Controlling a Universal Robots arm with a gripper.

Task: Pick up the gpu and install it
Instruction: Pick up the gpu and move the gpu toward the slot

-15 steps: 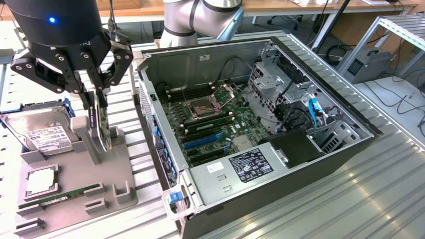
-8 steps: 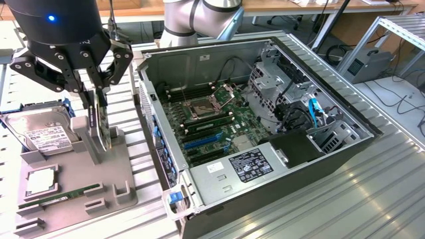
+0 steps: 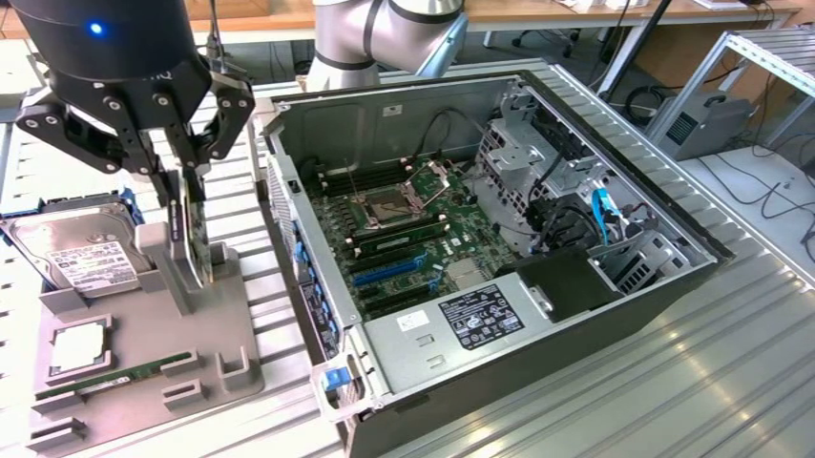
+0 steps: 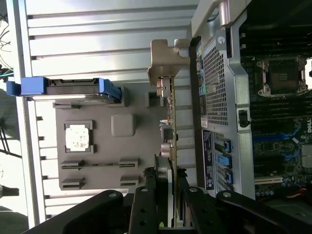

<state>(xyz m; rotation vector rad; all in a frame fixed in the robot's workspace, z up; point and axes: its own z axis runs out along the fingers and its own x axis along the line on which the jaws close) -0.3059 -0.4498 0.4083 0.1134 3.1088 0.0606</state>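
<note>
1. Grip: my fingers (image 3: 189, 205) pinch the top edge of the slim black expansion card with the pale metal bracket, the gpu (image 3: 194, 253), one finger on each face. In the wrist view they (image 4: 169, 195) flank the card, which shows there edge-on (image 4: 171, 122).
2. Position: the gpu hangs upright in the air above the grey moulded holder tray (image 3: 140, 353), directly below my wrist. Its lower edge is clear of the tray's posts.
3. Axis: the card's long axis runs alongside the near wall of the open black-and-silver computer case (image 3: 382, 114), with the bracket at the end farther from my fingers.
4. Direction: the case lies just beside the tray, toward the exterior view's right. Its green motherboard (image 3: 407, 239) faces up, so the card's way leads up and over that wall.
5. Neighbours: a silver hard drive with a white label (image 3: 76, 253) sits on the tray at the exterior view's left of the card. A square silver processor (image 3: 79, 348) and a narrow green memory stick (image 3: 114, 374) lie nearer the camera.
6. Surface and room: everything else rests on a ribbed aluminium bench (image 3: 713, 382). The space above the card looks free.
</note>
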